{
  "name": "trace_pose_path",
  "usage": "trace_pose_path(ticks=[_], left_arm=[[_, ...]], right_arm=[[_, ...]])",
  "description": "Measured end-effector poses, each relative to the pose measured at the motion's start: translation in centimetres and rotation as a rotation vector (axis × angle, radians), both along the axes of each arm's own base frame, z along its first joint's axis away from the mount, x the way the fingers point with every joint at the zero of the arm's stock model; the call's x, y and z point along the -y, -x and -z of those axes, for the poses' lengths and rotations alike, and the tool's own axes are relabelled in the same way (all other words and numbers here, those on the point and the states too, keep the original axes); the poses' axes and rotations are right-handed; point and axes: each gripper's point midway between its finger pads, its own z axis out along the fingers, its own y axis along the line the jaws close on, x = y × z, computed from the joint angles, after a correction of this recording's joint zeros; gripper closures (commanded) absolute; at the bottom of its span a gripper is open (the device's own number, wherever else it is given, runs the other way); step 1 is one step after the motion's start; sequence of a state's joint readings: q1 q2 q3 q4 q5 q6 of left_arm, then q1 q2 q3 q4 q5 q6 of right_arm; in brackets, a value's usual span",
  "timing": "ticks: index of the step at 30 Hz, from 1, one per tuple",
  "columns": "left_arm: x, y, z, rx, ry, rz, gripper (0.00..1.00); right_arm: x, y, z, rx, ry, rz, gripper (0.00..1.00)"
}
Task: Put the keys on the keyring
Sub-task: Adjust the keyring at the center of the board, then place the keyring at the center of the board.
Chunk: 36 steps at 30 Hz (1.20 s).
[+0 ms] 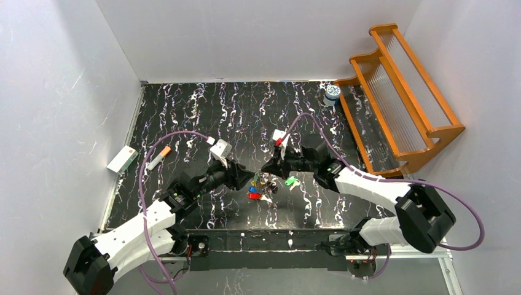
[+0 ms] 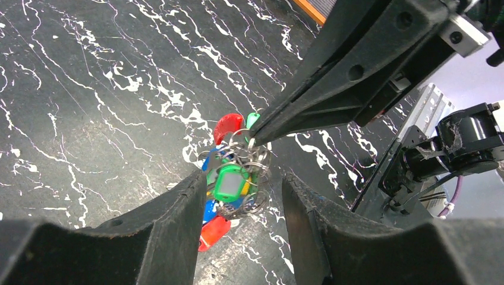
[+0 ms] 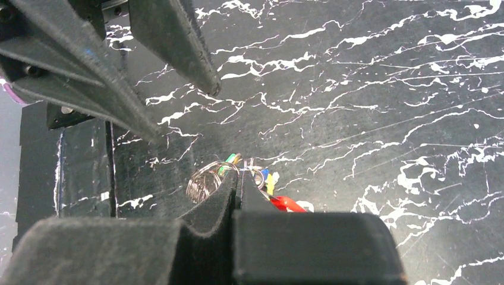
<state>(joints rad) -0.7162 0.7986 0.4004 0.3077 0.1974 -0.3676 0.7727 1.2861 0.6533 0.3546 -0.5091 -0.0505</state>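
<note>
Black right gripper (image 3: 238,178) tight on the keyring (image 3: 202,181); left gripper (image 2: 243,178) half-open astride the keys (image 2: 227,183).

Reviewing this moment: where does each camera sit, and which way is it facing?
Top external: above and behind the robot, looking down on the table; left arm and right arm show, left gripper and right gripper close together mid-table.
Left wrist: on the left arm, looking past its own open jaws at the keys.
Right wrist: on the right arm, looking over its own shut jaws at the keyring.
Shared: both wrist views show the keyring and the opposite gripper.
</note>
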Motion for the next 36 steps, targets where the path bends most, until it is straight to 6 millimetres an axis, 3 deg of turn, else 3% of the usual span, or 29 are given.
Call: trace_pose_path(ticks=[9, 13, 18, 25, 31, 36], left_arm=[[-0.1, 0.0, -0.4, 0.013, 0.008, -0.007, 0.52], [-0.2, -0.1, -0.7, 0.020, 0.013, -0.016, 0.52], [-0.4, -0.3, -0.7, 0.019, 0.014, -0.029, 0.52], [-1.1, -0.5, 0.6, -0.025, 0.007, -0.083, 0.52], [-2.0, -0.6, 3.1, -0.114, -0.026, -0.154, 0.51], [-2.8, -1.0, 5.9, -0.210, -0.084, -0.226, 0.52]], right_arm=[[-2.4, -1.1, 0.4, -0.018, -0.030, -0.052, 0.98], [-3.3, -1.2, 0.9, -0.039, -0.043, -0.080, 0.75], [-3.4, -1.2, 3.1, -0.116, -0.012, -0.073, 0.43], [-2.6, -1.6, 3.4, -0.110, -0.007, -0.002, 0.21], [-0.7, -1.6, 3.6, -0.102, 0.000, 0.100, 0.19], [0.9, -1.3, 5.2, -0.138, 0.040, 0.168, 0.23]])
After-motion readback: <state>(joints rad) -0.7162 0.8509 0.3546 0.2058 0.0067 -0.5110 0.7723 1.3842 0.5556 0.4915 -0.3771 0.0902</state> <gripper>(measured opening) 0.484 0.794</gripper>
